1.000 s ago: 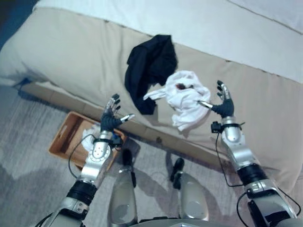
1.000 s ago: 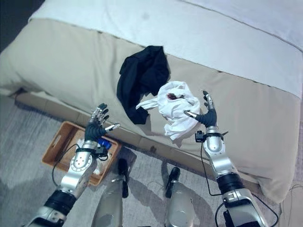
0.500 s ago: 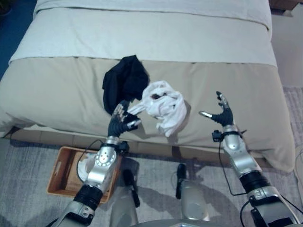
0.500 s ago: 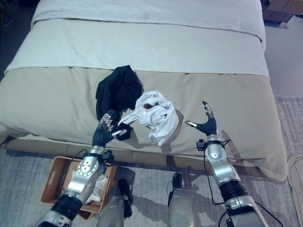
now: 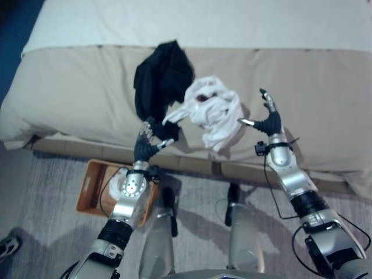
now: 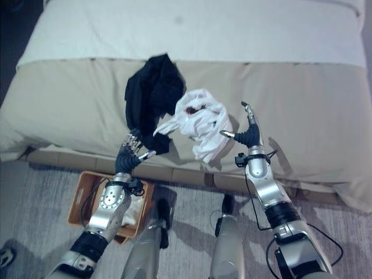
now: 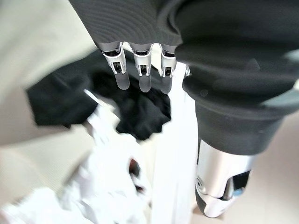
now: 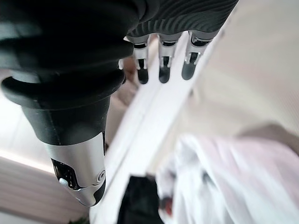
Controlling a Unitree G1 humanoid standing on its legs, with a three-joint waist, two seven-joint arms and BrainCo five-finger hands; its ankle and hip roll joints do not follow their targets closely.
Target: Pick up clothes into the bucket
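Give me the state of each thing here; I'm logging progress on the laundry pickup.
Black garment: crumpled on the bed, not held.
White garment: crumpled on the bed beside the black one, not held.
Basket: on the floor by the bed, some white cloth inside.
Left hand: open, holding nothing.
Right hand: open, holding nothing.

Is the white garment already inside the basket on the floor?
No, the white garment lies on the bed beside the black garment, while the basket stands on the floor below the bed's edge.
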